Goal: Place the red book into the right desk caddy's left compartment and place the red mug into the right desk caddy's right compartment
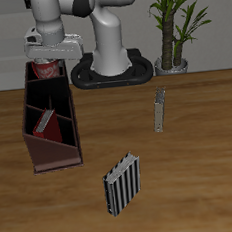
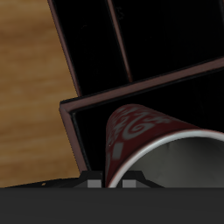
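the gripper (image 1: 48, 56) was closed on the red mug (image 1: 46, 70), holding it over the caddy's (image 1: 43, 145) far end section; the red book (image 1: 46, 120) leaned inside the caddy's near end section.

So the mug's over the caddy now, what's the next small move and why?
Probably lower a little further, then open the fingers: the red mug hangs in the gripper at the right desk caddy's far end, and the red book already sits inside.
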Robot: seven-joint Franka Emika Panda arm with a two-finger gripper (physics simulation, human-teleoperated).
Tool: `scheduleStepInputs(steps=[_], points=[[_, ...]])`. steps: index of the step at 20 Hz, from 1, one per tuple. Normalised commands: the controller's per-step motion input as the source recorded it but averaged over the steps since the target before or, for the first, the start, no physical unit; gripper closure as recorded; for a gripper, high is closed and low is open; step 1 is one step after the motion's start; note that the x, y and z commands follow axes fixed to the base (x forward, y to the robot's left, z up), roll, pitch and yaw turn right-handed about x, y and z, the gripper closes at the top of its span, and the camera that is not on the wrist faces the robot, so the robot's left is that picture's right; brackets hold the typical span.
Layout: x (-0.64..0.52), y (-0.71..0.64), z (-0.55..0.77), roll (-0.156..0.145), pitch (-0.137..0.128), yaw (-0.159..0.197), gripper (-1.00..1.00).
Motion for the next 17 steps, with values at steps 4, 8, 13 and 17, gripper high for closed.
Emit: scheduleStepInputs(steps=[4, 8, 13, 17], points=[[0.05, 0.03, -0.17, -0.002, 0.029, -0.014, 1.0], [0.01, -0.09, -0.15, -0.004, 0.025, -0.027, 1.0], [0.03, 0.08, -0.08, 0.025, 0.008, 0.007, 1.0], [0.01, 0.02, -0.07, -0.006, 0.018, -0.011, -1.0]])
